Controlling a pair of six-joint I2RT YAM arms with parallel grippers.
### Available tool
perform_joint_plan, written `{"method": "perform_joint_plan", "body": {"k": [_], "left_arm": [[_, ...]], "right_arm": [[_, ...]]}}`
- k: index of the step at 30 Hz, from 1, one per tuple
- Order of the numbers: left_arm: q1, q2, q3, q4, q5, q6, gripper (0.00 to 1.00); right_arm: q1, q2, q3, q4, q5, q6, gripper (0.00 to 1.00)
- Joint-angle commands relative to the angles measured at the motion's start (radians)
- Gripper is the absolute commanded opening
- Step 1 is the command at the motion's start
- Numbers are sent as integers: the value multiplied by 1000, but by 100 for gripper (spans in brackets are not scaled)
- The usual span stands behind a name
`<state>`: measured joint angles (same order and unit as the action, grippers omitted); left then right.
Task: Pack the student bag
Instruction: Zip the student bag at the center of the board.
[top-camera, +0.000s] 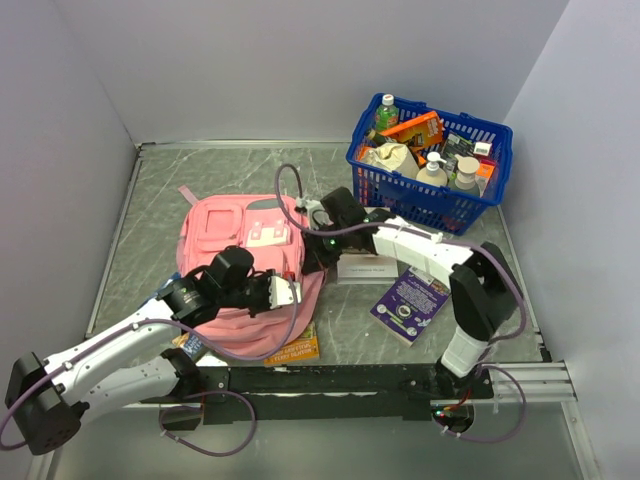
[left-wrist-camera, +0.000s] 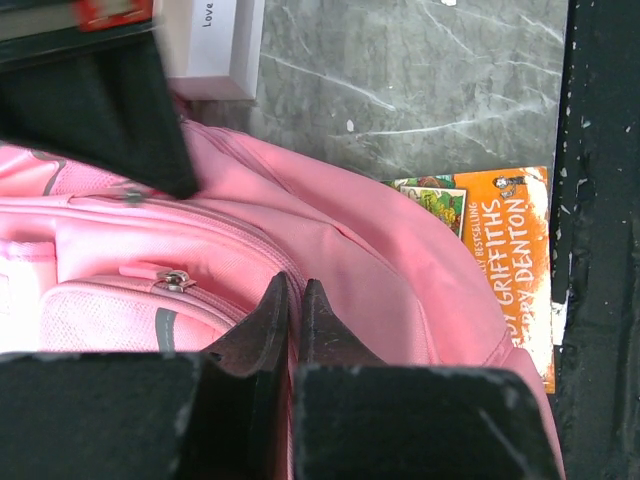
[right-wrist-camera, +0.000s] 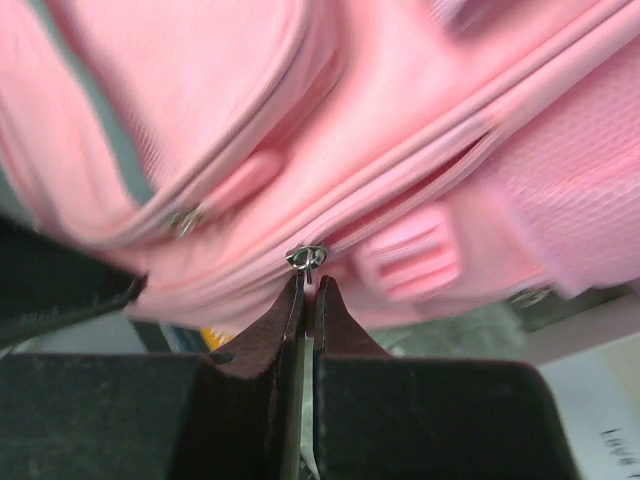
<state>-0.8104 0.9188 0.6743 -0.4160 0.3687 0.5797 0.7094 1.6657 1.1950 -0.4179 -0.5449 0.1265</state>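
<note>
My right pincer (right-wrist-camera: 305, 290) grips the zip pull (right-wrist-camera: 305, 256); the zip (right-wrist-camera: 450, 165) runs up-right across the bag (right-wrist-camera: 200, 90); my left pincer (left-wrist-camera: 295, 292) is clenched.

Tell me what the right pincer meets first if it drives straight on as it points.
The zipper pull of the student bag, right at the shut tips of the right pincer, perhaps already touching; pink fabric just behind.

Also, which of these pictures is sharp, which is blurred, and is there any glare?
Top external: soft even light, no glare, student bag and blue basket clear. Left wrist: bag fabric and orange book sharp. Right wrist: the most blurred, pink fabric smeared, only the zipper pull at the jaws fairly crisp.
</note>
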Motion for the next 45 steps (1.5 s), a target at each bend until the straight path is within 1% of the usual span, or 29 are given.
{"method": "perform_joint_plan", "body": {"k": [1,5,9,12,13,14,16,17,19,20,21,22,23,24,26,28,30,33,35,40,43,44,45], "left_arm": [[-6,-28,7,-118,91,19,1],[-7,-35,10,-133,98,31,1],[-6,-37,10,-135,101,31,1],[-7,-32,18,-107,90,6,1],[-6,-28,19,-95,82,-19,1],[-7,-25,24,-66,69,-38,1],[-7,-14,37,-41,21,-87,1],[-7,-12,42,-11,4,-99,1],[-4,-9,47,12,-42,-122,1],[-3,-8,57,31,-57,-132,1],[7,-8,65,40,-79,-151,1],[14,-8,74,45,-105,-156,1],[22,-9,94,63,-120,-161,1],[40,-9,103,71,-132,-165,1],[56,-8,134,83,-154,-149,1],[76,-8,157,88,-165,-115,1],[86,-9,195,72,-168,-68,1],[89,-9,232,13,-152,-23,1],[88,-12,240,-24,-136,-11,1],[88,-24,238,-35,-134,3,1],[89,-29,252,-44,-131,20,1],[89,-29,261,-52,-134,25,1],[88,-31,268,-55,-136,35,1]], "right_arm": [[-94,64,168,39,148,-42,0],[-136,127,225,39,177,-38,0],[-146,137,236,59,191,-25,0],[-146,134,232,74,201,-8,0],[-146,132,236,70,209,-2,2],[-146,131,242,56,211,5,13],[-146,105,244,48,211,21,25],[-148,89,238,54,212,28,36],[-146,34,201,71,221,45,48],[-148,14,184,79,230,51,57],[-146,-9,146,94,235,62,59],[-146,-53,124,100,244,67,66],[-146,-78,97,114,250,68,68],[-146,-102,43,143,252,74,68],[-146,-162,-6,160,257,75,68],[-145,-197,-76,180,267,68,66],[-143,-208,-160,208,266,56,64],[-145,-222,-257,307,241,47,63],[-146,-215,-281,366,232,41,63],[-146,-129,-239,364,230,16,61],[-142,-121,-256,413,227,-7,61],[-134,-127,-273,457,232,-31,61],[-127,-135,-314,537,241,-43,62]]}}
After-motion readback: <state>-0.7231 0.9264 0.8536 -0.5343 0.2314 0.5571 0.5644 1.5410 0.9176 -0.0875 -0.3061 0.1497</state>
